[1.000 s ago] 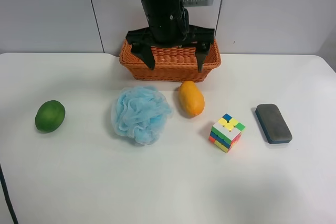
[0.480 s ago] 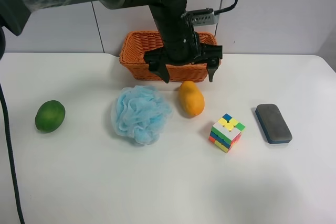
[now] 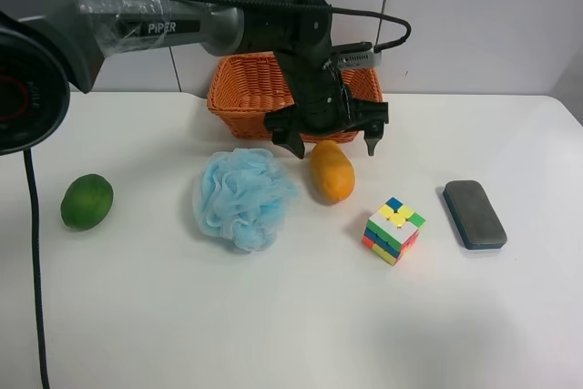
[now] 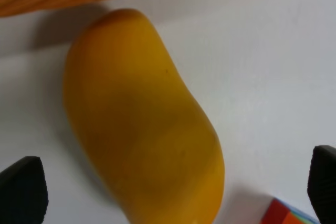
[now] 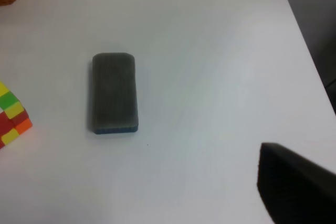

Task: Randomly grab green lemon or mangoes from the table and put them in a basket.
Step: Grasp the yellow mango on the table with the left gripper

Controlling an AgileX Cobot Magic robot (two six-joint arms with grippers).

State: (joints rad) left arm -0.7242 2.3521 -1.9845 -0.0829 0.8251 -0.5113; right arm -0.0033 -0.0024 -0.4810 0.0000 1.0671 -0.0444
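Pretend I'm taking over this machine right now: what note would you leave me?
Left gripper: jaws open wide, poised either side of the mango, not gripping it.
Right gripper: only a dark edge shows, above the table near a grey block; open or shut unclear.
The mango lies close beside the basket. The green lemon sits far off, alone.
Done: no fruit visible in the basket.
Left: both fruits.

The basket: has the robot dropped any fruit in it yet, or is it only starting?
Nothing looks done: the basket shows no fruit in the part visible, and the green lemon and mango both lie on the table. In hand: the left pincer hangs open over the mango. Left: grip it, carry it to the basket, then the lemon.
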